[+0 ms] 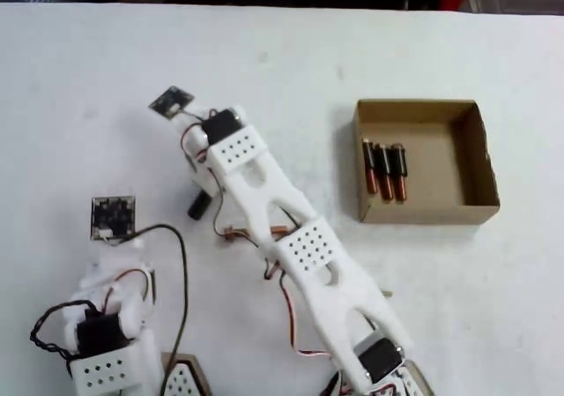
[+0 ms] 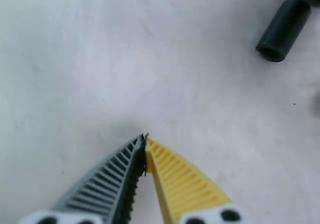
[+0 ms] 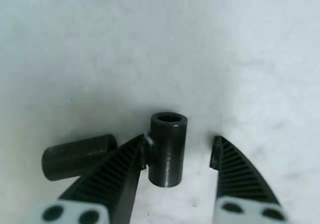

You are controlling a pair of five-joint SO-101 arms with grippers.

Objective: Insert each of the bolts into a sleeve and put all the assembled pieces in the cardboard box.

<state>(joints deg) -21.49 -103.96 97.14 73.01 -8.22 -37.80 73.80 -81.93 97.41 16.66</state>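
Note:
My right gripper (image 3: 180, 141) is open around a black sleeve (image 3: 167, 149) standing upright on the white table. One finger touches the sleeve's side and the other stands apart from it. A second black sleeve (image 3: 77, 156) lies on its side just beside that finger. My left gripper (image 2: 145, 138) is shut with nothing in it, low over the table, and a black sleeve (image 2: 284, 29) lies some way ahead of it. In the high view a black sleeve (image 1: 199, 206) shows beside the right arm's wrist (image 1: 231, 145). The cardboard box (image 1: 467, 162) at the right holds three assembled pieces (image 1: 384, 171).
A copper-coloured bolt (image 1: 233, 234) lies partly under the right arm's long white link (image 1: 304, 246), which crosses the table's middle diagonally. The left arm (image 1: 104, 343) sits at the near left corner with its black cable (image 1: 181, 272) looping beside it.

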